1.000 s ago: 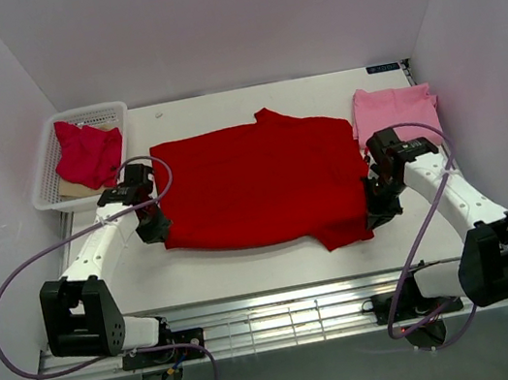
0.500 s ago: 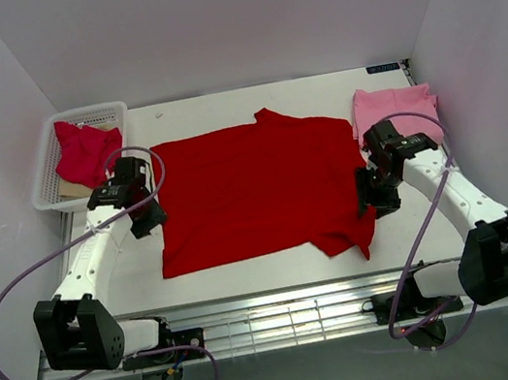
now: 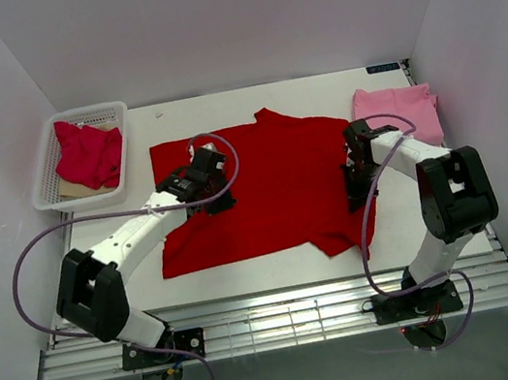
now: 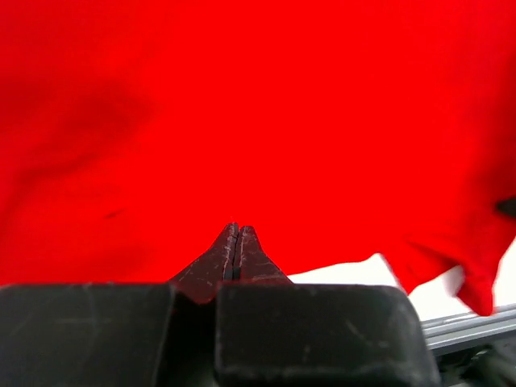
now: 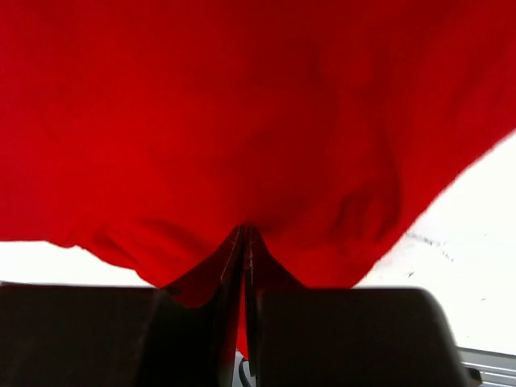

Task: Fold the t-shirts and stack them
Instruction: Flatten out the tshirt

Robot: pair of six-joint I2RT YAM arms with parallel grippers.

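The bright red t-shirt (image 3: 271, 172) lies spread flat in the middle of the table. My left gripper (image 3: 217, 199) is shut over its left half, and no cloth shows between the fingers in the left wrist view (image 4: 236, 227), where red cloth (image 4: 282, 121) fills the frame. My right gripper (image 3: 357, 193) is at the shirt's right edge, shut over the red cloth (image 5: 242, 105), with none held between its fingertips (image 5: 244, 230). The light pink t-shirt (image 3: 398, 110) lies folded at the back right. The crimson-red t-shirt (image 3: 87, 152) lies crumpled in the basket.
The white mesh basket (image 3: 42, 176) stands at the back left. White walls close in the left, right and back. A slatted metal rail (image 3: 275, 309) runs along the near edge. Bare table (image 3: 249, 274) shows in front of the shirt.
The shirt's near edge has been drawn toward the front. My left gripper has moved from the shirt's left edge to over its left half. My right gripper has shifted slightly back along the right edge.
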